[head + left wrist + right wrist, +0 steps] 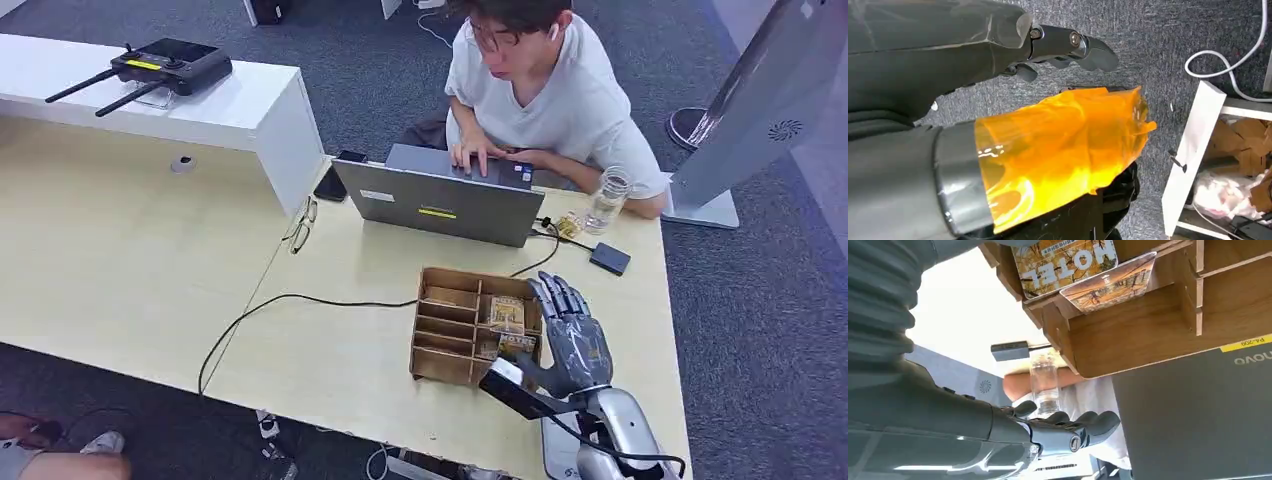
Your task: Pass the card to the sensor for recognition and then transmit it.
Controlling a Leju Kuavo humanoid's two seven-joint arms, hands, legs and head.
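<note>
Your right robot hand sits low and right of centre in the head view, just beside the right wall of the wooden divider box on the tabletop. Its fingers are stretched out and apart, and it has hold of nothing.

The cards lie in the box's right-hand compartments; the right wrist view shows a card printed HOTEL and another one overlapping it, both untouched.

By my reading, you are at the very start: no card is picked, none has been shown to a sensor, none handed on. I cannot tell which object is the sensor; a small dark box lies right of the laptop.

Your left robot hand hangs over the carpet with its fingers curled loosely, holding nothing that I can see, with an orange film wrapped around part of it.
</note>
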